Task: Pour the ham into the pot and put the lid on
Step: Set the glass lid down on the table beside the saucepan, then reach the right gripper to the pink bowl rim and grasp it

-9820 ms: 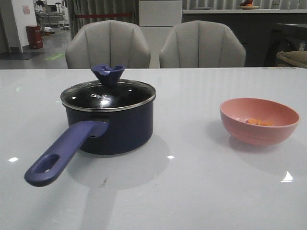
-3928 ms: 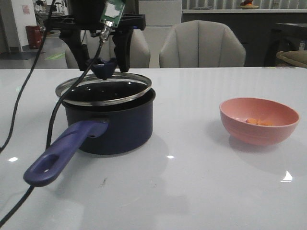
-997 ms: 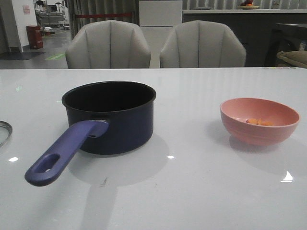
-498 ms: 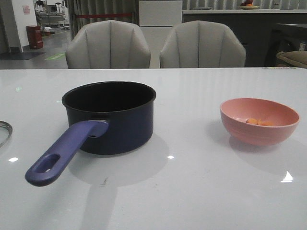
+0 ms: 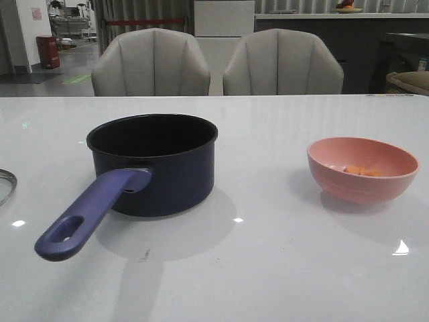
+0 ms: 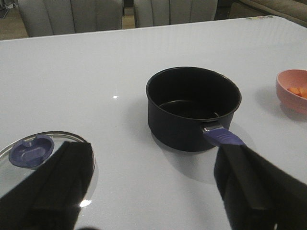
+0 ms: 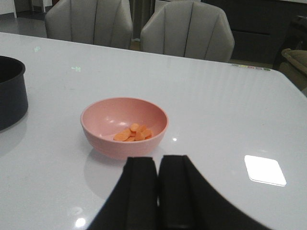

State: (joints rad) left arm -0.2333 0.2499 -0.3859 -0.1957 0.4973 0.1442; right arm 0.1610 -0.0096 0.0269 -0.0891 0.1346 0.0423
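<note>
On the white table [image 5: 281,268] the pot [image 5: 154,164] stands uncovered, its long handle [image 5: 90,211] slanting toward the robot's left. Well off to the right sits the pink bowl [image 5: 362,168], and the ham [image 5: 360,171] lies in a small heap at its bottom (orange slices, clearer in the right wrist view [image 7: 133,132]). At the far left edge of the front view only a sliver of the lid [image 5: 4,184] shows; the left wrist view has it flat on the table, knob up [image 6: 31,149], apart from the pot. The left gripper [image 6: 153,187] hangs above the table between lid and pot, fingers spread wide and holding nothing. The right gripper [image 7: 158,191] is held above the table just short of the bowl, fingers pressed together, empty. Neither arm appears in the front view.
</note>
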